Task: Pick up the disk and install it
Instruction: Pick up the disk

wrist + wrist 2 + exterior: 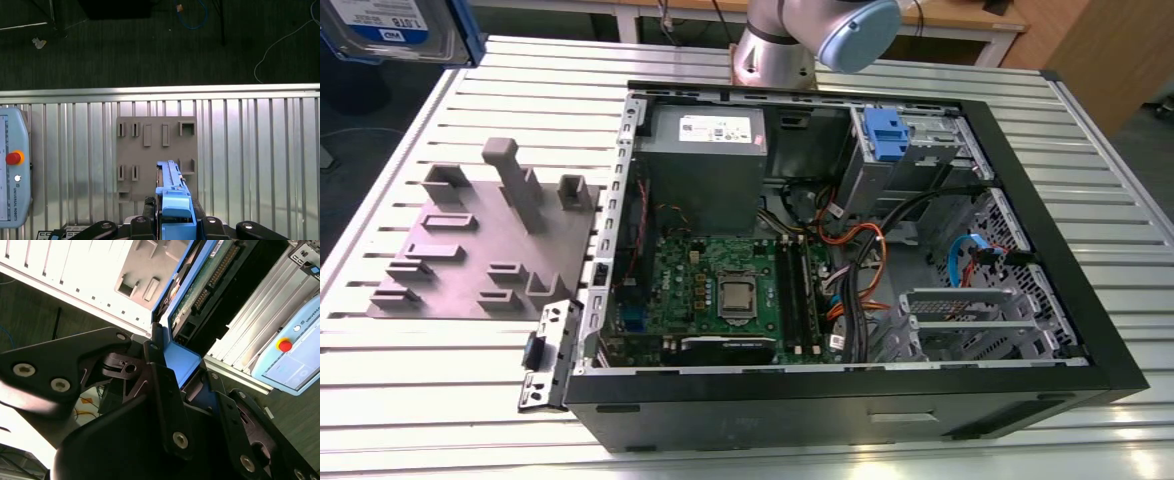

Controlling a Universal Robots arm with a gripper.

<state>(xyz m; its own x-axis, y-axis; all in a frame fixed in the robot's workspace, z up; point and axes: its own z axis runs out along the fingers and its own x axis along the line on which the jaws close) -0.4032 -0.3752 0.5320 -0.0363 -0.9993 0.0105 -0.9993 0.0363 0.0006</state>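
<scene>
Gripper is clamped on the disk, which stands edge-on between its fingers over the grey fixture plate. In the exterior view, the disk is at ten o'clock from the computer case.

Exterior oblique, wrist views hugging end effector
</scene>
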